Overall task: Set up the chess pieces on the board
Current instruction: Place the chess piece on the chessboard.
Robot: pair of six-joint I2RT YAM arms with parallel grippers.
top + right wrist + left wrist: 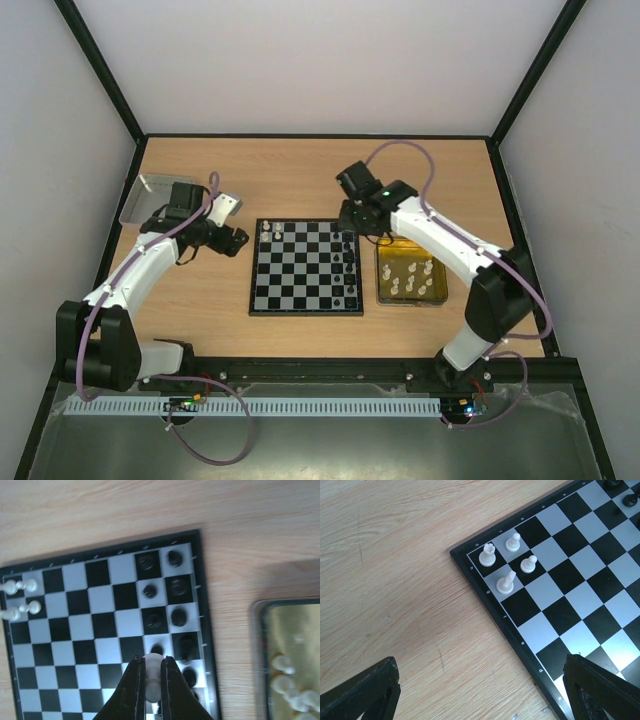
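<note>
Four white pieces [507,562] stand in the far left corner of the board [305,267] — black pieces [178,616] line its right edge. The right gripper [152,680] pinches a white piece [153,666] over the board near that edge; the left gripper [237,241] hangs spread wide beside the board's left edge.

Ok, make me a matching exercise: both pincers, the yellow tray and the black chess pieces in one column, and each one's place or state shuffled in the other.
1. left pincer
2. right pincer
3. shiny yellow rectangular tray
4. tiny black chess pieces

A. lined along the right edge of the small black-and-white checkered chessboard
B. open, holding nothing
C. shut on a tiny white chess piece
D. right of the chessboard, holding loose white pieces

Pairs: 1-B, 2-C, 3-D, 4-A
</note>
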